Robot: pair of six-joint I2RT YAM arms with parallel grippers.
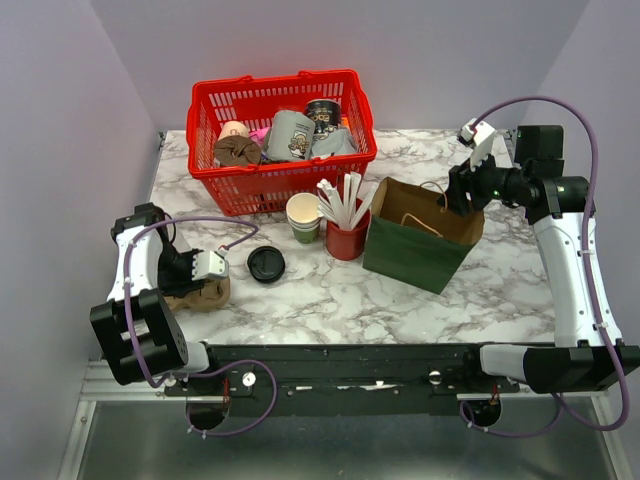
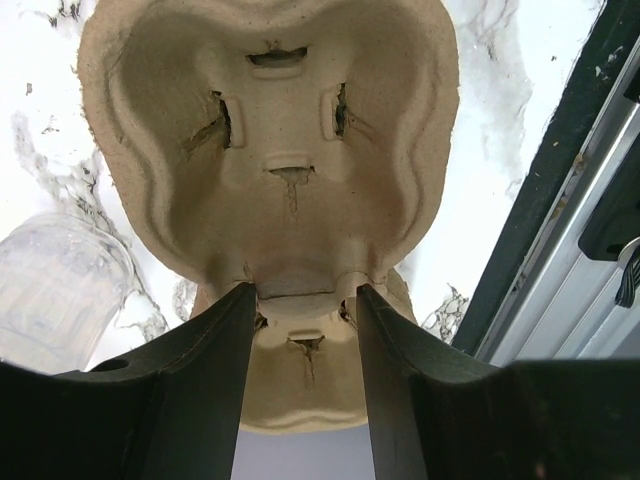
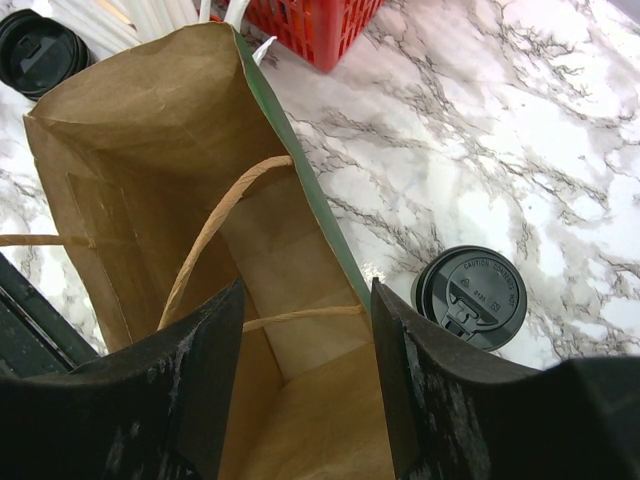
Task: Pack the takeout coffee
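A white marble-patterned table with grey veins stood in a corner of plain pale lavender walls, with a black rail along its near edge. At the back sat a red basket heaped with cups. In front of it were a lidless green cup, a red cup of white sticks and a loose black lid lying flat on the marble. A green paper bag stood open to the right of the red cup. The right gripper hung over its mouth, fingers spread wide and gripping nothing, with a rope handle crossing the gap. The takeout coffee stood on the marble just beside the bag's green wall. From above only its round black lid showed. The left gripper was down on a pulp cup carrier at the table's near left. Its fingers were apart astride the carrier's middle ridge, and whether they pinched it could not be told. A clear plastic cup lay near the carrier.
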